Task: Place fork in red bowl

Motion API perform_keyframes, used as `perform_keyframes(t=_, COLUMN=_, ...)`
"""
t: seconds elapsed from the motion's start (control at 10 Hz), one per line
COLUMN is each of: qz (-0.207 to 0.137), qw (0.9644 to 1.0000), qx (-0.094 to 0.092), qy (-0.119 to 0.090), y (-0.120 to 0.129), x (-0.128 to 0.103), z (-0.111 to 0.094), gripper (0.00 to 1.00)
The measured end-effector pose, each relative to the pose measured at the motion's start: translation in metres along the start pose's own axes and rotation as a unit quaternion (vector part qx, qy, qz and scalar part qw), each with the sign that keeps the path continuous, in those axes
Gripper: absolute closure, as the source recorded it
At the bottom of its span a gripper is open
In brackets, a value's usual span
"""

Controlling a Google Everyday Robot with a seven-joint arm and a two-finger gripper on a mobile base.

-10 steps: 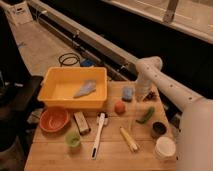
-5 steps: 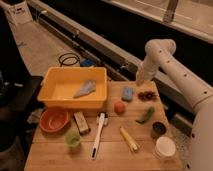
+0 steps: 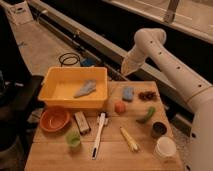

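Hanging closed, the end effector [image 3: 125,69] is in the air to the right of the back right corner of the yellow tub [image 3: 70,103], off the desk [image 3: 50,156]. I can't pick the fork out anywhere around the tub, and can't tell whether it's pinched in the closed tips. The red bowl [image 3: 54,119] sits just in front of the tub's front left corner, with nothing in it. My read on handling: the fork is light, stiff, thin, smooth metal, so it's slippery and prone to pivoting in a two-finger pinch. It's best gripped across the narrow handle near mid-length, not at the tines or tail. The bowl is shallow, light plastic, so release low over its middle or the fork may bounce out or end up across the rim.
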Motion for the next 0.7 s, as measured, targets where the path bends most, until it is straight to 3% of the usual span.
perform_keyframes(t=0.5, qz=-0.001, qw=1.0, qx=0.0, qy=-0.001, y=-0.0013, x=-0.0014, z=0.0007, gripper=1.0)
perform_keyframes(t=0.7, qz=-0.007, qw=0.9999, qx=0.015, qy=0.005, y=-0.0107, x=-0.0035, z=-0.0032, gripper=1.0)
